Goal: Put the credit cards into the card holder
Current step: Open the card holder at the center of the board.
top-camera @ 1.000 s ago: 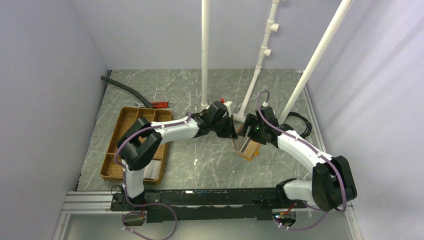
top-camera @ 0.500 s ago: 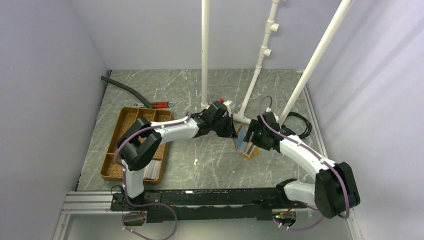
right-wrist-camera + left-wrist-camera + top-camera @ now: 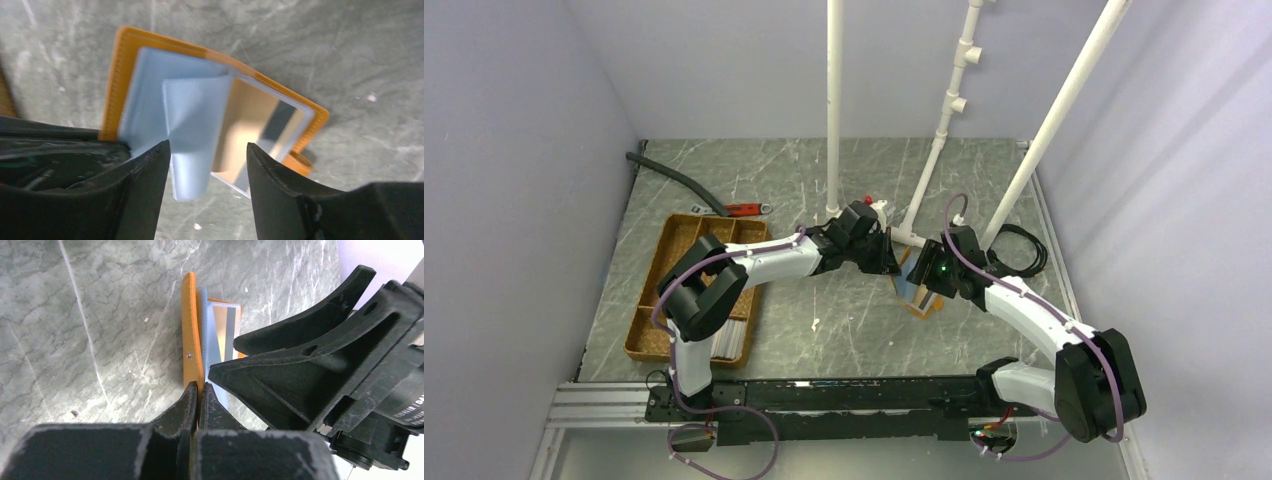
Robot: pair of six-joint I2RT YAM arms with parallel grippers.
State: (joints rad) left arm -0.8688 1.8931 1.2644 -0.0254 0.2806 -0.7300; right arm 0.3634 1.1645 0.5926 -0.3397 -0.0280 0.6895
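Card holder [image 3: 191, 325]: lies opened out on the table [image 3: 824, 330], mid-field, between the two arms.

- One orange cover stands up on edge. The left gripper [image 3: 199, 387] is clamped tight on that cover's upper edge, jaws fully together with the leather between them.
- The other half lies flat on the table. A light-blue inner flap [image 3: 195, 115] curls up off it.
- A credit card [image 3: 250, 125], gold face with a dark stripe, sits in the pocket of the flat half.

Right gripper [image 3: 207, 150]: jaws stand well apart and grip nothing. It comes in from the near-right side, with the raised blue flap in the gap between its fingers. I cannot tell whether a pad touches the flap edge.

Key relation:
- The holder is directly ahead of the right fingertips, so the right arm is the working arm.
- The left arm only props the cover from the far-left side.
- In the right wrist view the holder's long axis runs upper left to lower right, and the finger gap lies across the flap.

Judgement: the flap must be lifted clear of the pocket mouth, or a card will jam against it.
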